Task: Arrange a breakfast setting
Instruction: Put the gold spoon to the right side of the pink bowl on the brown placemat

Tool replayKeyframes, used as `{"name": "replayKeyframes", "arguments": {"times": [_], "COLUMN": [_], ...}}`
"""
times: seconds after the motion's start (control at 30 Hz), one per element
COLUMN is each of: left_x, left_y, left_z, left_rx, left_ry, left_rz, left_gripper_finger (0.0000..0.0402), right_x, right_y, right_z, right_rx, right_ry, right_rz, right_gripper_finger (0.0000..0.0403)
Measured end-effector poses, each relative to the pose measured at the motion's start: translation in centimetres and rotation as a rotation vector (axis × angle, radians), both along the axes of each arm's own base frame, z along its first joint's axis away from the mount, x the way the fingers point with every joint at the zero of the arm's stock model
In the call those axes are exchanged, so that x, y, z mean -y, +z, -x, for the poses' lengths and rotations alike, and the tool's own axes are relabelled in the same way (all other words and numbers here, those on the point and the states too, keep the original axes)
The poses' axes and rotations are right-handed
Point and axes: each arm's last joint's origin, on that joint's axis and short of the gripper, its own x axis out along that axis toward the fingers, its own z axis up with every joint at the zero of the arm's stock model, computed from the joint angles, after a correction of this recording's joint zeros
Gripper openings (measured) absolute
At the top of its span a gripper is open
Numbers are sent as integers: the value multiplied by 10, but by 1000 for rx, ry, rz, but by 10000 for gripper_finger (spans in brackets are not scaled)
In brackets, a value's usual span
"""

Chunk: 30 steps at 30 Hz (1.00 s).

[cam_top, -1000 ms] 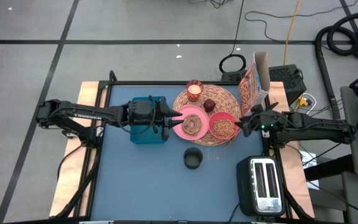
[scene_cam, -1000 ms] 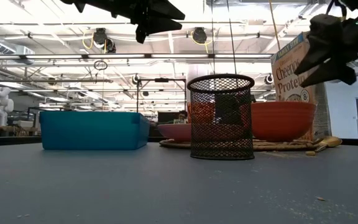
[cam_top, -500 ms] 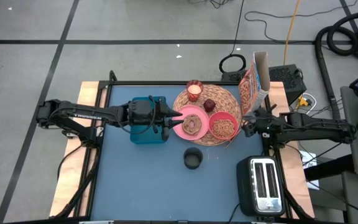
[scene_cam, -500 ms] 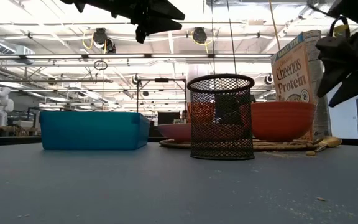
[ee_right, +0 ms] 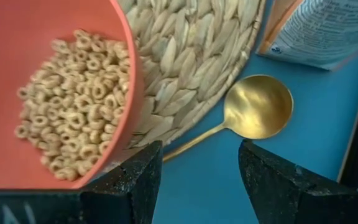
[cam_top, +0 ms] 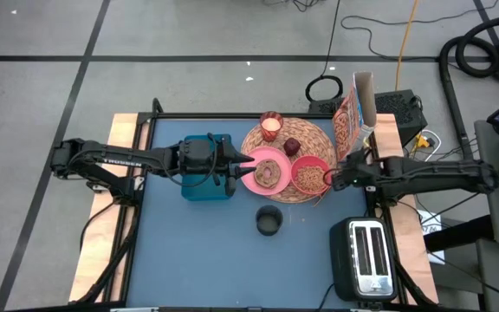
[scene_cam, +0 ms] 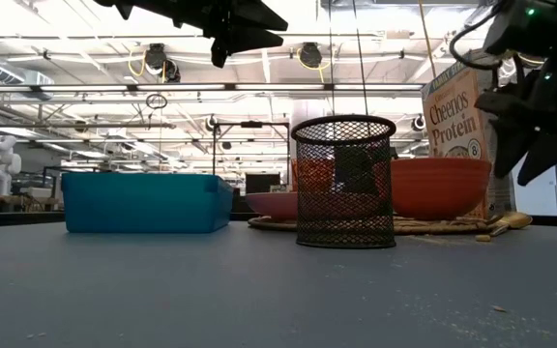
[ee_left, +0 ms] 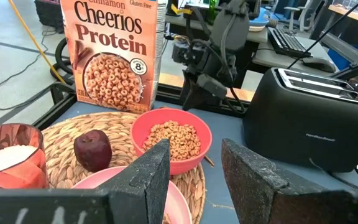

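Hovering over the gold spoon [ee_right: 257,110] beside the mat [ee_right: 185,68], your right gripper [ee_right: 197,180] had fingers apart, nothing held. Spoon looked thin, stiff, slick & light, so grab mid-handle [ee_right: 191,142]. Left gripper [ee_left: 194,180] waited, open, by the plate [cam_top: 265,171].

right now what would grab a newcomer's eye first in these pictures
The woven placemat at the table's far side, crowded with a pink plate, a coral-red bowl full of cereal rings, a dark-red fruit and a candle glass. The orange Cheerios box stands upright behind it. The right gripper hovers over a gold spoon beside the bowl, jaws open.
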Motion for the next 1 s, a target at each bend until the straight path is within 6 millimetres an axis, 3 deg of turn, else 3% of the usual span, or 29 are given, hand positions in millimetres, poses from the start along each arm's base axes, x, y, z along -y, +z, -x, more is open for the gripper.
{"name": "replayKeyframes", "arguments": {"times": [1.0], "left_x": [0], "left_y": [0], "left_z": [0], "left_rx": [0], "left_ry": [1], "left_rz": [2], "left_gripper_finger": [150], "right_x": [2], "right_y": [-11], "right_z": [-13], "right_rx": [-105], "right_ry": [-70], "right_rz": [20], "right_gripper_finger": [201]}}
